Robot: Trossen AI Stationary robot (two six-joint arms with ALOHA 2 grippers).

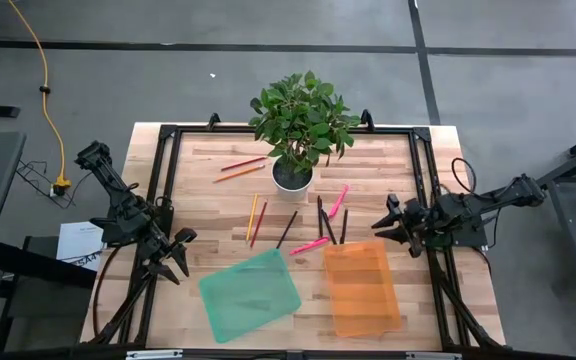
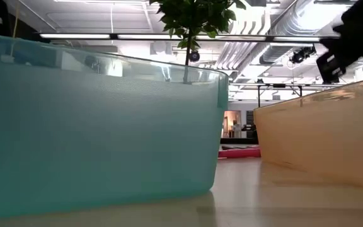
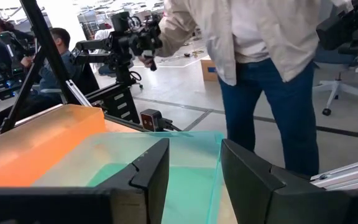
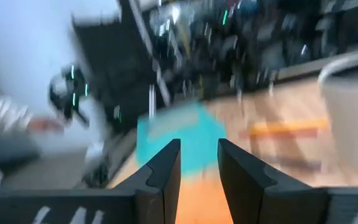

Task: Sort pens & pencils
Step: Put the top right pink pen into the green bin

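The short, thick bright pink pens (image 1: pixel 311 244) and a black one lie on the bare wood in the middle of the table, mixed in with the thin red, orange, yellow and dark wooden pencils (image 1: pixel 253 217); two more pencils rest apart, beside the white pot of the leafy green plant (image 1: pixel 292 174). Nothing lies in the translucent green plastic tray (image 1: pixel 218 297) or the translucent orange plastic tray (image 1: pixel 393 320) (both sit at the table's near edge).

The right gripper (image 1: pixel 385 230) hangs above the orange tray's outer corner, fingers spread and empty; the left gripper (image 1: pixel 176 256) waits beside the green tray, likewise spread.

The sticks lie crossed and touching, so a pinch on one pen risks dragging or catching a neighbouring pencil. They may also roll aside under closing fingers.
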